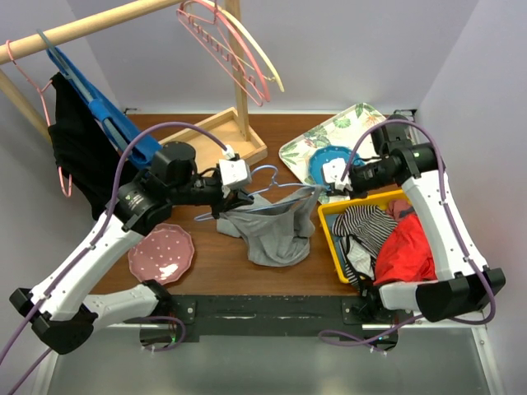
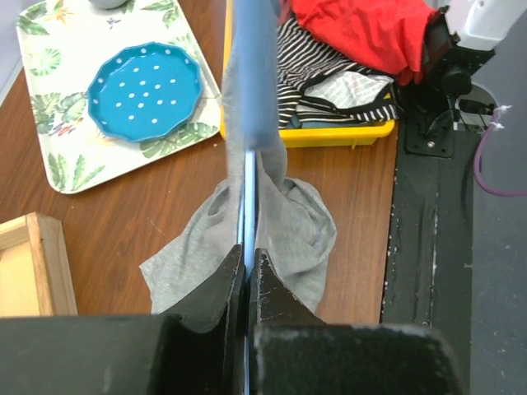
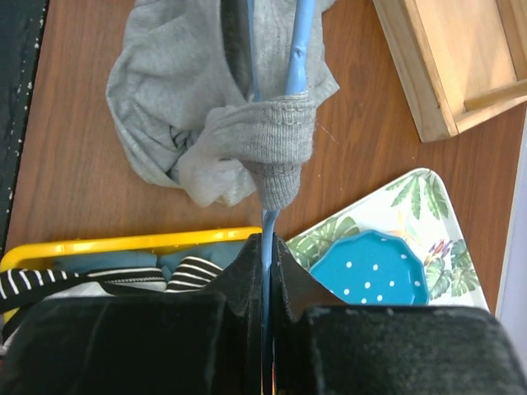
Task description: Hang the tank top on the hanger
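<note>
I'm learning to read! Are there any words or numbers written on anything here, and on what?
None: no word, number or label can be read in any view.
Round blue plate: only white dots.
White tray: only green leaves and coloured flowers.
Light-grey knit tank top and thin pale-blue hanger: no readable tag.

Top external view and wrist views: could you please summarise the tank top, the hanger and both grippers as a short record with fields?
left gripper: shut on the hanger
right gripper: shut on the hanger, at its opposite end
hanger: held between both grippers above the table
tank top: one knit edge looped round a hanger arm, the rest hanging bunched below
yellow bin: right of the tank top, holding a striped garment and a red garment
task state: tank top not yet fully on the hanger
</note>
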Available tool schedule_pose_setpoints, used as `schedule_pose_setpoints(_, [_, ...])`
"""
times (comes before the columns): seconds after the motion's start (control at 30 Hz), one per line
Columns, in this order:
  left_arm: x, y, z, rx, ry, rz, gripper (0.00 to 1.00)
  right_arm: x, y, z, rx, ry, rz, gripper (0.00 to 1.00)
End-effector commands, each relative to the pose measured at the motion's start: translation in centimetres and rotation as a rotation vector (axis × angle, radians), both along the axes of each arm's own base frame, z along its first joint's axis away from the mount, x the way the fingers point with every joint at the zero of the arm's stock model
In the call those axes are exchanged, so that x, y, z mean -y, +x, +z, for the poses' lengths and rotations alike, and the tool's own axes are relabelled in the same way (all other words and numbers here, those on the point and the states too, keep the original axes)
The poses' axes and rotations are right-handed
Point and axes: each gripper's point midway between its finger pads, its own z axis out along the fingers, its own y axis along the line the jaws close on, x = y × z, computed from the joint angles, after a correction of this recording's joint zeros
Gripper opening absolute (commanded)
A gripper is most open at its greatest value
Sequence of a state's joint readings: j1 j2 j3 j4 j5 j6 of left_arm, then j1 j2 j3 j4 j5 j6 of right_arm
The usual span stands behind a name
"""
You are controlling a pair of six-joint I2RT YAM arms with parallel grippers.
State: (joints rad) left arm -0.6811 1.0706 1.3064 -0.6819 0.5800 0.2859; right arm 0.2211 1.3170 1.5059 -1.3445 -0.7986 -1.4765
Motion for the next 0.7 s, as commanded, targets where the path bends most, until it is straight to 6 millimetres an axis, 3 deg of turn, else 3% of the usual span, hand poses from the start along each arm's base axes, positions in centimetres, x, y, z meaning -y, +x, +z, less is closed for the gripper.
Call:
schedule_pose_setpoints(0.0, [-0.5, 2.2, 3.7, 0.114, -0.063, 0.106, 0.0, 0.0, -4.2, 0.5, -0.129, 0.036, 0.01, 0.0])
schedule_pose_setpoints(0.07, [-1.5, 3.6, 4.4, 0.131, -0.073, 0.217, 0.04, -0.4, -3.8, 0.9, -0.187, 0.069, -0.067, 0.0])
schedule_pose_setpoints(0.1, [-1.9, 3.9, 5.3, 0.155, -0.093, 0.258, 0.13, -0.4, -3.9, 0.6, -0.239, 0.073, -0.103, 0.0])
schedule_pose_setpoints(0.13, [-2.8, 4.6, 5.7, 0.173, -0.094, 0.322, 0.43, -0.4, -4.0, 0.5, -0.267, 0.074, -0.128, 0.0])
schedule_pose_setpoints(0.23, [-5.1, 5.1, 8.1, 0.228, -0.148, 0.458, 0.7, -1.0, -3.5, 0.1, -0.336, 0.117, -0.197, 0.0])
schedule_pose_setpoints(0.37, [-8.3, 4.1, 11.5, 0.278, -0.254, 0.585, 0.86, -1.9, -1.6, 1.1, -0.341, 0.185, -0.267, 0.0])
schedule_pose_setpoints(0.47, [-9.2, 3.0, 12.7, 0.229, -0.364, 0.627, 0.94, -2.7, 0.3, 2.4, -0.358, 0.256, -0.331, 0.0])
schedule_pose_setpoints(0.57, [-8.7, 2.0, 12.6, 0.08, -0.557, 0.644, 0.96, -3.8, 1.8, 3.3, -0.417, 0.314, -0.383, 0.0])
schedule_pose_setpoints(0.6, [-7.7, 2.3, 11.5, 0.038, -0.623, 0.626, 0.96, -4.1, 2.1, 3.3, -0.463, 0.325, -0.414, 0.0])
schedule_pose_setpoints(0.67, [-7.0, 1.5, 11.7, -0.099, -0.79, 0.599, 0.95, -5.3, 2.8, 3.2, -0.48, 0.334, -0.415, 0.0])
